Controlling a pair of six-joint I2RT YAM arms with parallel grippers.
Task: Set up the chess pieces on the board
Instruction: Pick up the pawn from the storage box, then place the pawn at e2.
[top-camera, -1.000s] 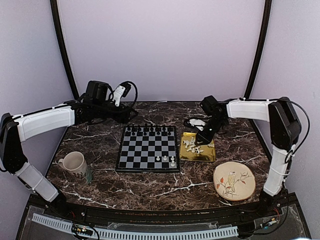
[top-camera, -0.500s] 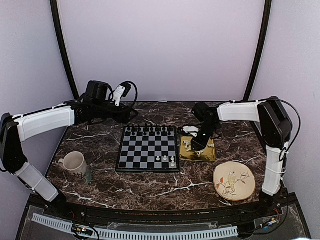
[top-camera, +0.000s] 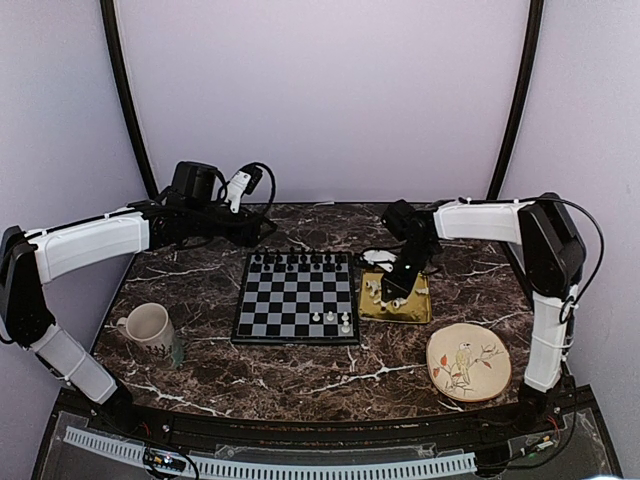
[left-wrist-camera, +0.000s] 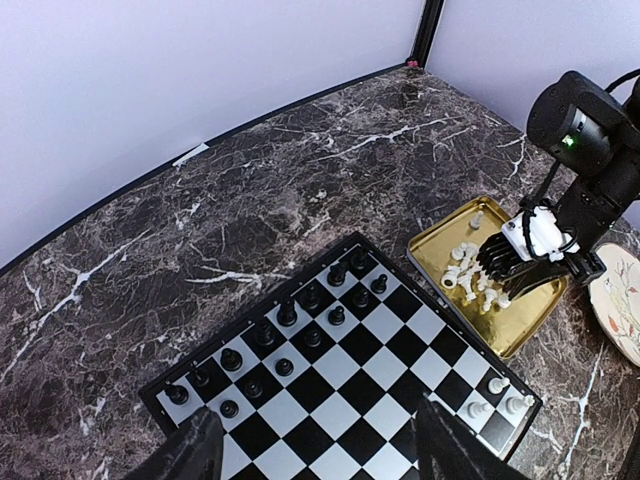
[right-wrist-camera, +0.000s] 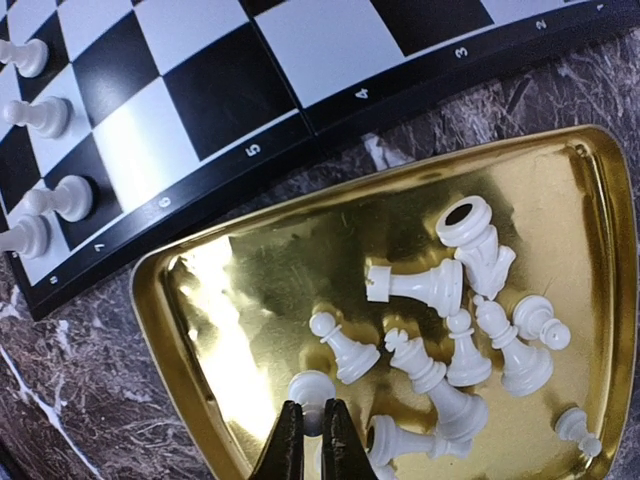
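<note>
Overhead, a marble desk (top-camera: 300, 372) carries the board (top-camera: 290, 300), black-rimmed, with black chessmen (top-camera: 300, 259) along its far rows and a few white ones (top-camera: 331, 317) near its right near corner. Just right of it lies a gold tray (top-camera: 418, 310) holding the loose chess pieces (top-camera: 378, 290), and the right fingers (top-camera: 398, 296) reach down into that heap. A cream mug (top-camera: 150, 325) stands left of the board, and a bird-painted plate (top-camera: 468, 362) sits near the front right. From the left wrist, the left fingers (left-wrist-camera: 185, 455) stand wide apart with nothing between them, high over the board (left-wrist-camera: 330, 402). Beyond it are the tray (left-wrist-camera: 525, 330), its white pieces (left-wrist-camera: 468, 280) and the right arm's dark fingers (left-wrist-camera: 515, 268) among them. From the right wrist, the right fingers (right-wrist-camera: 290, 445) are drawn together on a single white piece (right-wrist-camera: 311, 387), whose rounded part shows just past the tips. The other chess pieces (right-wrist-camera: 470, 300) lie toppled nearby in the tray (right-wrist-camera: 600, 190). The board (right-wrist-camera: 210, 90) lies alongside the tray's far rim, with white men (right-wrist-camera: 45, 115) standing on its squares.
</note>
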